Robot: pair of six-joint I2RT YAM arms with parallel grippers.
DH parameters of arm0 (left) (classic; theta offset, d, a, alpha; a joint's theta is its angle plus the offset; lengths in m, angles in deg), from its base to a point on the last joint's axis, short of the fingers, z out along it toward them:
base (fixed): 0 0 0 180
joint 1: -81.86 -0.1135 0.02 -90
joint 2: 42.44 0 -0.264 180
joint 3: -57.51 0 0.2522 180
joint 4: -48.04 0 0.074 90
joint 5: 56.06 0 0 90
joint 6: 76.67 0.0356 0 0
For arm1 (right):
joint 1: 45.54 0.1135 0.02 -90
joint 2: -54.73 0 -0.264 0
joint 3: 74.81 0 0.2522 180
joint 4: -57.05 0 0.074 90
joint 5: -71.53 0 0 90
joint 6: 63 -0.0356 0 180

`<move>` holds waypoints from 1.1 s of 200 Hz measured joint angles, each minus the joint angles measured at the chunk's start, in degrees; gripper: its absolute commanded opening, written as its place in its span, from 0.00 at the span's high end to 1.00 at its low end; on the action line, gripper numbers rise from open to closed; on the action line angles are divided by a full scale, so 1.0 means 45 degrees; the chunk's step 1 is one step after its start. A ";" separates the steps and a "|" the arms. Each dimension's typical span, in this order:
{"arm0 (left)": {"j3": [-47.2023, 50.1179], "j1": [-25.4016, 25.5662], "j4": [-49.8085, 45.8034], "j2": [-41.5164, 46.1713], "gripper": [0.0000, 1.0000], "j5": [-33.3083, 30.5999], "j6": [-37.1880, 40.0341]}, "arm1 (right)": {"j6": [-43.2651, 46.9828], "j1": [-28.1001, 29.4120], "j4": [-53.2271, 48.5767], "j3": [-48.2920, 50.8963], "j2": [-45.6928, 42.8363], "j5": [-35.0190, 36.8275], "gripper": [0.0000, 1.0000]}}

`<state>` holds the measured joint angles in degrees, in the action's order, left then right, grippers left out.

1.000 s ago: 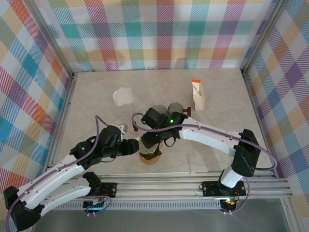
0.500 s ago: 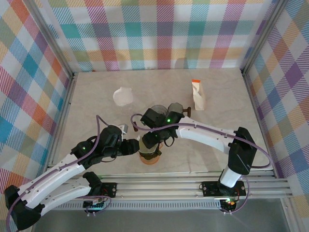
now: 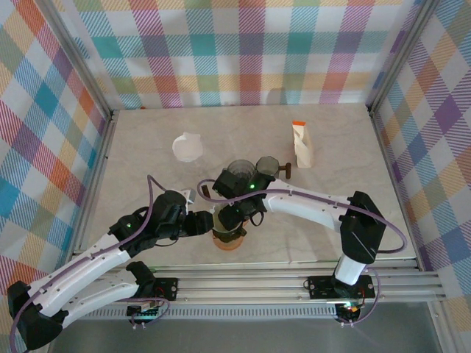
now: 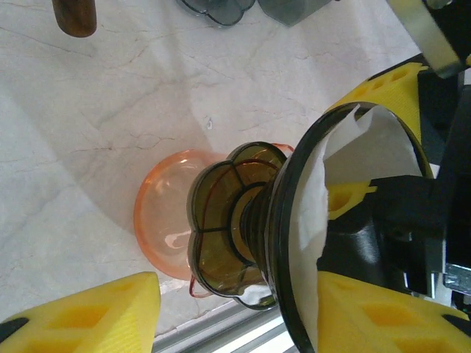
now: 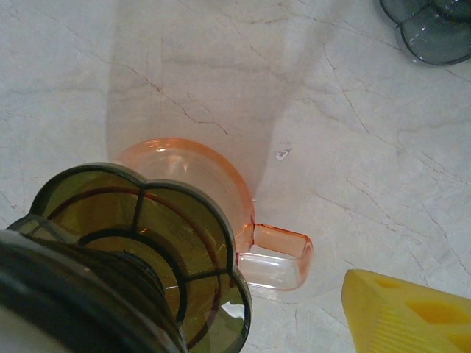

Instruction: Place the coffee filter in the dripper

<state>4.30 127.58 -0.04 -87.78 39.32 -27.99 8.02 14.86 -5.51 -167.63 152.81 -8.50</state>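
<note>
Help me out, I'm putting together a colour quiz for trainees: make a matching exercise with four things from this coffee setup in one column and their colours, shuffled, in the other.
Things:
1. dripper
2. cup under the dripper
3. coffee filter inside the dripper
4. left arm's fingers

Colours:
A. white
B. yellow
C. olive-brown
D. orange

Pairs: 1-C, 2-D, 3-A, 4-B

Olive-brown translucent dripper (image 4: 221, 213), white coffee filter (image 4: 368, 151), orange see-through cup (image 5: 184, 169), smoke-grey second dripper (image 5: 430, 29), pale veined marble surface (image 4: 110, 95), multicolour plaid walls (image 3: 243, 51).
</note>
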 measured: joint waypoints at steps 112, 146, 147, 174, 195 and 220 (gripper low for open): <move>0.0068 0.0000 0.0073 -0.0019 0.44 0.0029 -0.0005 | 0.0000 0.0097 0.0019 0.0005 0.0024 0.0296 0.25; 0.0073 0.0000 0.0083 -0.0078 0.44 0.0029 -0.0005 | -0.0005 0.0092 0.0126 0.0073 -0.0189 0.0350 0.24; 0.0073 0.0000 0.0083 -0.0078 0.44 0.0029 -0.0005 | 0.0000 0.0092 0.0131 0.0078 -0.0209 0.0350 0.24; 0.0092 0.0000 0.0087 -0.0078 0.44 0.0029 -0.0005 | -0.0010 0.0092 0.0170 0.0204 -0.1146 0.0466 0.24; 0.0092 0.0000 0.0087 -0.0078 0.44 0.0029 -0.0010 | -0.0019 0.0092 0.0214 0.0214 -0.2157 0.0607 0.23; 0.0092 0.0000 0.0087 -0.0078 0.44 0.0029 -0.0044 | -0.0083 0.0092 0.0277 0.0287 -0.3371 0.0826 0.23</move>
<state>4.72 127.58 0.35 -88.13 39.45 -28.18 7.65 15.28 -4.26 -166.35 137.64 -4.78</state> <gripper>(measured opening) 0.558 0.765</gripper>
